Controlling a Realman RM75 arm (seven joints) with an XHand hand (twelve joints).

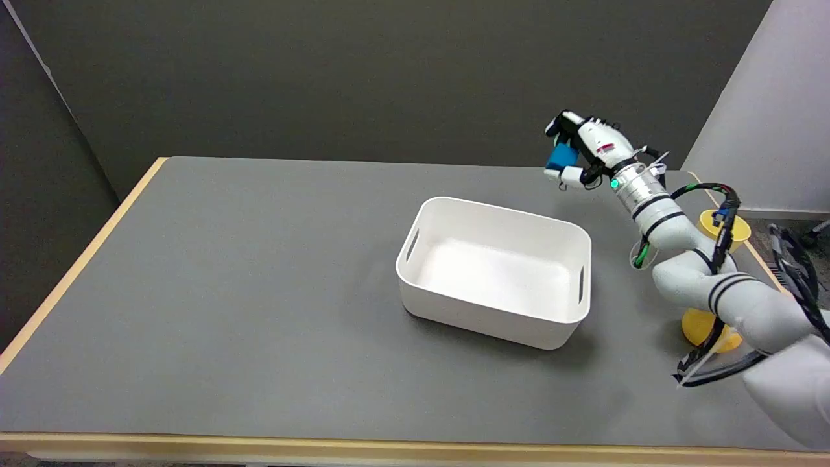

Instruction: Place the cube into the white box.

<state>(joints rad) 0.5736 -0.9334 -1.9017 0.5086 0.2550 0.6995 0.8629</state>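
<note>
A blue cube [561, 155] is held in my right hand [583, 148], raised in the air above the table's far right side. Its fingers close around the cube from above and below. The white box [415, 285] stands open and empty at the table's middle right, with slot handles in its short walls. The hand and cube hang beyond the box's far right corner, above the level of its rim, not over its inside.
Two yellow objects stand near the right table edge, partly hidden behind my right arm [687, 259] with its black cables. The grey table [227, 292] has a wooden edge at left and front. Dark walls stand behind.
</note>
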